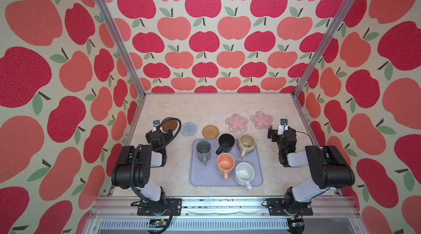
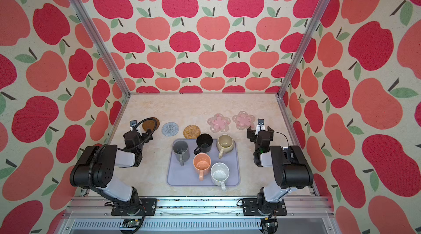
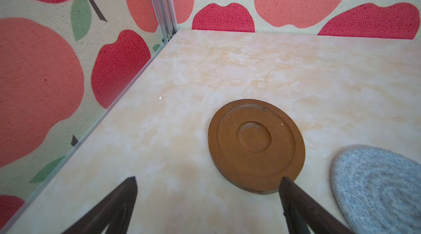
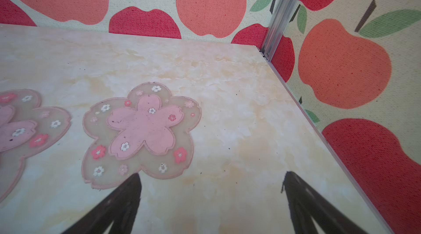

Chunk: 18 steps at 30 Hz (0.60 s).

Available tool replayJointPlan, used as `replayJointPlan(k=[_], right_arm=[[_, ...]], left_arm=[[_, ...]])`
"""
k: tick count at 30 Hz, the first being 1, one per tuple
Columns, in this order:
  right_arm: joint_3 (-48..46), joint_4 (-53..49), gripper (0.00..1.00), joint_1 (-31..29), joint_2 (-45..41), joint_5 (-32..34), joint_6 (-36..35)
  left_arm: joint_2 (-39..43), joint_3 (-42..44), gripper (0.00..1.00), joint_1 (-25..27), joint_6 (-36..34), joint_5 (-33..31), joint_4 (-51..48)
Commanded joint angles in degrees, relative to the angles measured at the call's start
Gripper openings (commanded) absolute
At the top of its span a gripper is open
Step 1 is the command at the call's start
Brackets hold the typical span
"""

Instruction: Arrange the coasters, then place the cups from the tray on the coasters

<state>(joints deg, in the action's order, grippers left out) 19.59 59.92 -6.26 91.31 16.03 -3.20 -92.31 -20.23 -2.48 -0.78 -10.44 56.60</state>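
Though the five coasters [image 1: 210, 131] lay in a row on the table [image 1: 205, 107] beyond the tray [image 1: 200, 177], all the cups [image 1: 225, 163] stood on the tray, placing seemingly unstarted; the left end effector [image 3: 208, 178] and right end effector [image 4: 211, 173] hung spread, empty.

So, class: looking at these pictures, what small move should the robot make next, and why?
Probably the right gripper, open and empty, should swing toward the beige-olive cup: the coasters already lie in a bare row beyond the tray, and that cup stands nearest the pink flower coasters.
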Motion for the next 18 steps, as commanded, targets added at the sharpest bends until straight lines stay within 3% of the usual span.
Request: replayJointPlan(k=[1, 18], right_arm=[[0.2, 0.3, 0.99, -0.4, 0.3, 0.4, -0.7], [0.5, -0.2, 0.99, -0.4, 0.3, 0.2, -0.6]], left_arm=[[-0.5, -0.8, 0.99, 0.0, 0.8, 0.6, 1.1], [-0.5, -0.9, 0.99, -0.1, 0.9, 0.8, 0.8]])
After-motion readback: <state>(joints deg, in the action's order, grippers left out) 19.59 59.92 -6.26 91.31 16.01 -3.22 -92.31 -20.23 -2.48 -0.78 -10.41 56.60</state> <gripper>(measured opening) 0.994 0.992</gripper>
